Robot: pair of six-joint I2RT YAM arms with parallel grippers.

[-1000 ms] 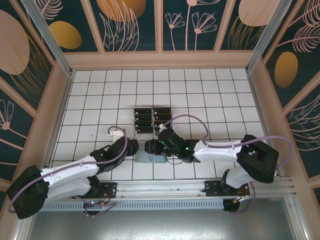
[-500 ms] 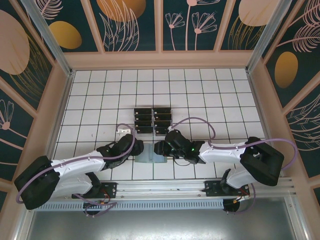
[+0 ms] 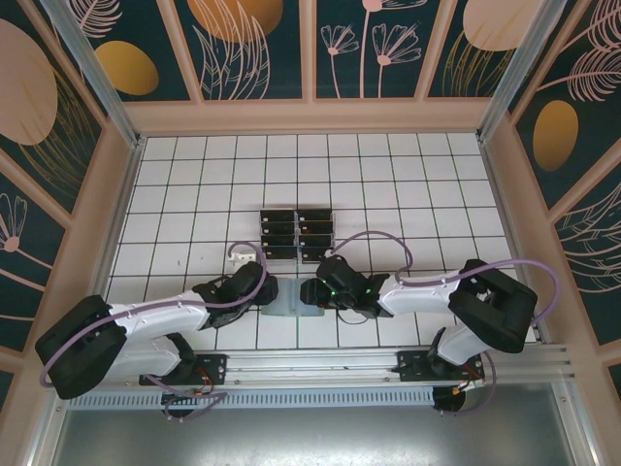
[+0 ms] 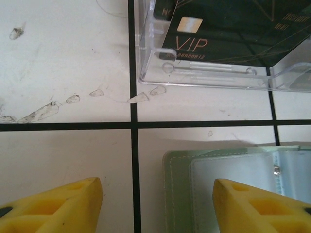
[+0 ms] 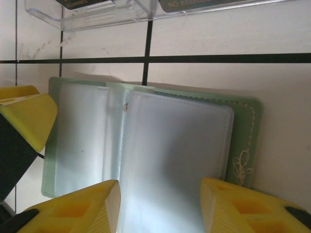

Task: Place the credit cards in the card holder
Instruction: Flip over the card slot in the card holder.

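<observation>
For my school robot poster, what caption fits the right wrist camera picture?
The right tool hangs open over the open green card holder, with the clear rack beyond.

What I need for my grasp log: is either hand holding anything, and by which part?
Nothing is held. The left hand and the right hand are both open over the card holder, with nothing between their fingers.
</observation>
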